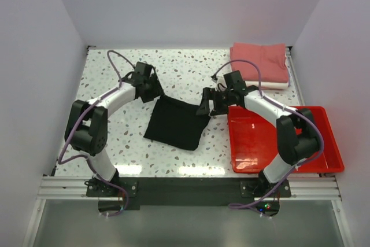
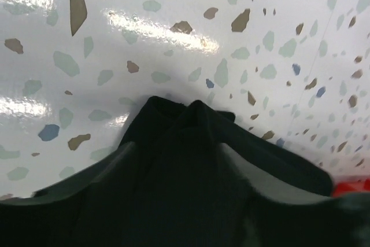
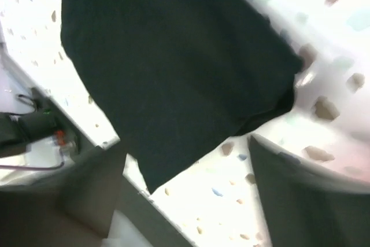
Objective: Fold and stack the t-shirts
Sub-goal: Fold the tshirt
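Left gripper: jaws pinch black t-shirt at its 11 o'clock corner. Right gripper: at shirt's 2 o'clock corner, jaws spread.

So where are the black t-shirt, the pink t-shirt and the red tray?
black t-shirt [image 1: 176,124]: top external view, middle of the cloth.
pink t-shirt [image 1: 260,62]: top external view, centre of its folded upper face.
red tray [image 1: 251,140]: top external view, bare floor near its left wall.

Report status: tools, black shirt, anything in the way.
Left tool shut on black t-shirt, far-left corner. Right tool open at far-right corner. Red tray just right of shirt; pink t-shirt on white t-shirt at far right.
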Available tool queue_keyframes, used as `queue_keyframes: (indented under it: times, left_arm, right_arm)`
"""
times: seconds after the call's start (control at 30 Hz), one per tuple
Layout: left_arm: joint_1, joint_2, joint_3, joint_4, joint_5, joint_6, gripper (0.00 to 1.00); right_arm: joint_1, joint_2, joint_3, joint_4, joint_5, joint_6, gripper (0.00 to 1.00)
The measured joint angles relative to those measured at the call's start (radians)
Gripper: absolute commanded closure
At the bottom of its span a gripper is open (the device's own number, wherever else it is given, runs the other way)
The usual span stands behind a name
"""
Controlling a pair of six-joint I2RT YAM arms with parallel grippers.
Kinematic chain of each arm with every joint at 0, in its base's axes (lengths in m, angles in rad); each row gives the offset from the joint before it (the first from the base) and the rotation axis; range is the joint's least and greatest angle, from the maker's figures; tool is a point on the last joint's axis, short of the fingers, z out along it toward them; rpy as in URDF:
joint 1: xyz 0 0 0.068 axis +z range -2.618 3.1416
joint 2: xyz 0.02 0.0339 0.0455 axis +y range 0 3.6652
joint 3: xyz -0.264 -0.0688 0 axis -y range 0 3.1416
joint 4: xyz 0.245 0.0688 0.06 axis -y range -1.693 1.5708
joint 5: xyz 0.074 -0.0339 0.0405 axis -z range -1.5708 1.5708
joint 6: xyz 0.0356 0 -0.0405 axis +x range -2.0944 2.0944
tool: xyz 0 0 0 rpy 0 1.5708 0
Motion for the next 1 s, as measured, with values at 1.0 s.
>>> queue_keyframes:
  times: [1.0]
  left_arm:
    - [-0.101,-0.234,-0.357,0.135,0.127,-0.048,0.0]
  right_arm:
    - [0.222,-0.084,-0.22,0.325,-0.143,0.189,0.01]
